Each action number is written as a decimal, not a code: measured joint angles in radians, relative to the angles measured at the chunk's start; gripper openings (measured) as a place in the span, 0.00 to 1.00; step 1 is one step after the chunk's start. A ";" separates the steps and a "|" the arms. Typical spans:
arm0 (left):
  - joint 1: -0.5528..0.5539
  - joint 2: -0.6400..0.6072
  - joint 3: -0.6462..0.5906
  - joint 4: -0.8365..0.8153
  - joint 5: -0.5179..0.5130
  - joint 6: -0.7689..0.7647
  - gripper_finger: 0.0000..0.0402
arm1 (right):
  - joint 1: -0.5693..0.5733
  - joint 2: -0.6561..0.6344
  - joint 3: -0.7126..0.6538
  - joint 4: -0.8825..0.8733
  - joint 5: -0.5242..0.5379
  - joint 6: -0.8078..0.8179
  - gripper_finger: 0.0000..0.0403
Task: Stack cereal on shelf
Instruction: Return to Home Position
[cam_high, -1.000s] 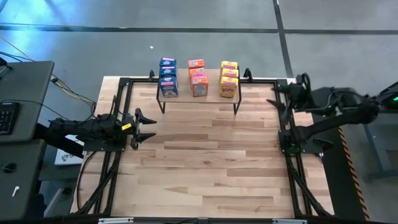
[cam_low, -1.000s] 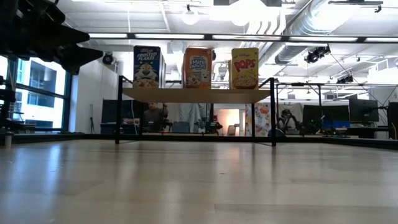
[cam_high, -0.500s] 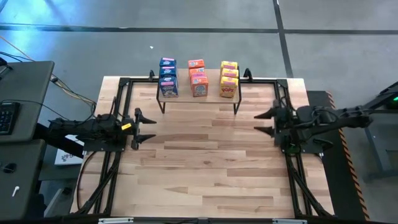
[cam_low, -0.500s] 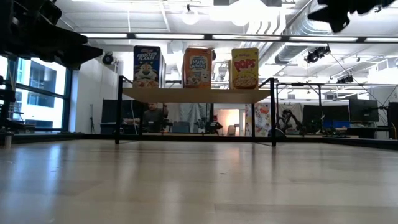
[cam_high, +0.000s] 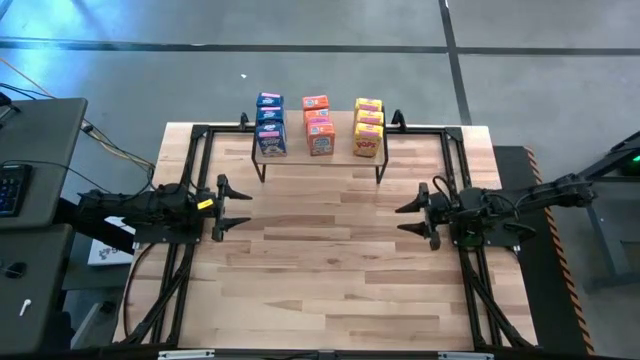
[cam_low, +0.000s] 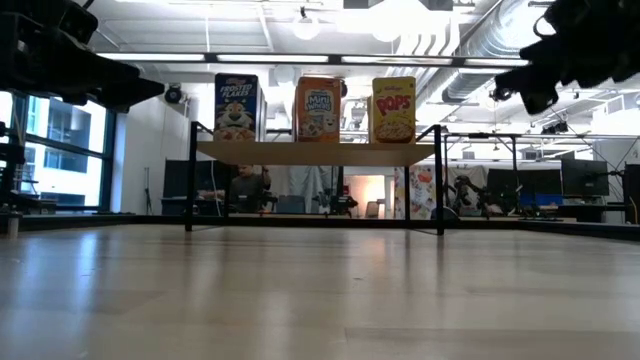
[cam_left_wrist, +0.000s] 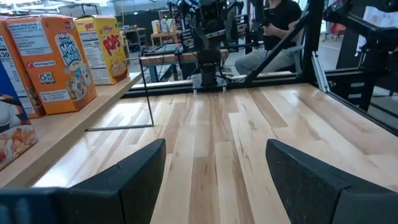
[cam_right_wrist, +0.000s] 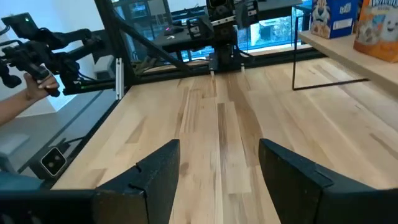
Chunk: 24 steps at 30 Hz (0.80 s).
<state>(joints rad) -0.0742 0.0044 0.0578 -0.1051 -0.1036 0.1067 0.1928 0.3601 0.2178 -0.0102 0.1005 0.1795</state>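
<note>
Cereal shelved, both claws empty

We see the cereal (cam_high: 320, 128) in three rows on the shelf (cam_low: 315, 153) at the tabletop's far edge. The left gripper (cam_high: 243, 206) by the left edge and the right gripper (cam_high: 403, 219) by the right edge stand partly open, holding nothing. A stray swing towards the shelf could topple boxes.

Slatted wood table (cam_high: 330, 270). Left of table: dark desk (cam_high: 45, 140) carrying a keyboard (cam_high: 8, 190). Beyond table's far edge: grey floor (cam_high: 330, 70), seated person (cam_low: 243, 188).
</note>
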 joint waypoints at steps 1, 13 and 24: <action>0.000 0.000 0.000 0.000 0.000 0.002 0.67 | 0.000 -0.002 -0.016 0.016 0.000 0.000 0.52; 0.000 0.000 0.000 0.000 0.000 0.001 0.67 | 0.000 -0.092 -0.197 0.166 0.003 0.060 0.52; 0.000 0.000 0.000 0.000 0.000 0.000 0.67 | 0.000 -0.169 -0.208 0.151 0.127 -0.025 0.52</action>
<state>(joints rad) -0.0744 0.0044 0.0578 -0.1047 -0.1036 0.1066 0.1927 0.1911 0.0101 0.1406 0.2276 0.1545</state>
